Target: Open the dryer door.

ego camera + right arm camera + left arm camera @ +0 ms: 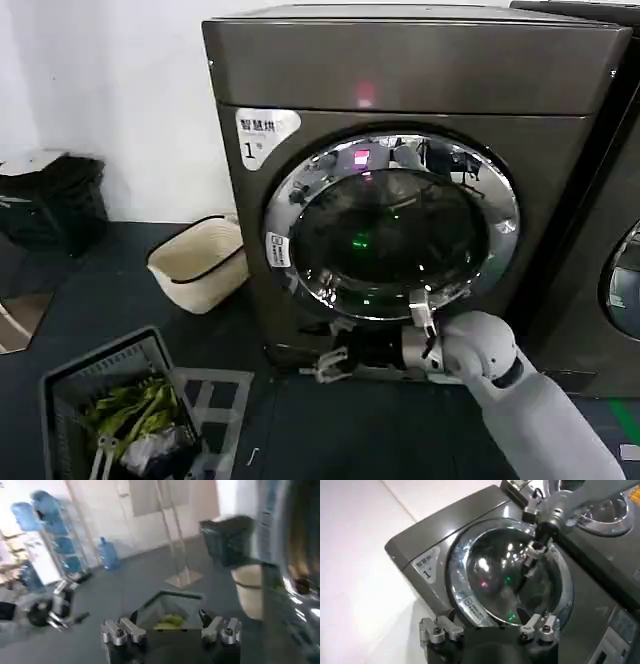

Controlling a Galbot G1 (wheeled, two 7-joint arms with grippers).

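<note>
The dryer [400,70] is a dark bronze-grey front-loader with a white "1" sticker at upper left. Its dryer door [390,230], a wide chrome ring around dark glass, lies against the front; whether it is latched I cannot tell. My right gripper [325,367] reaches in from the lower right and sits just below the door's bottom rim, open with nothing between its fingers [122,630]. In the left wrist view the right gripper [529,565] shows in front of the dryer door [490,575]. My left gripper [490,627] hovers some way off from the dryer, open and empty.
A beige basket [200,262] stands on the floor left of the dryer. A grey crate [125,410] with green items sits at the front left. A black bin stands by the wall. Another dark machine [610,280] adjoins on the right.
</note>
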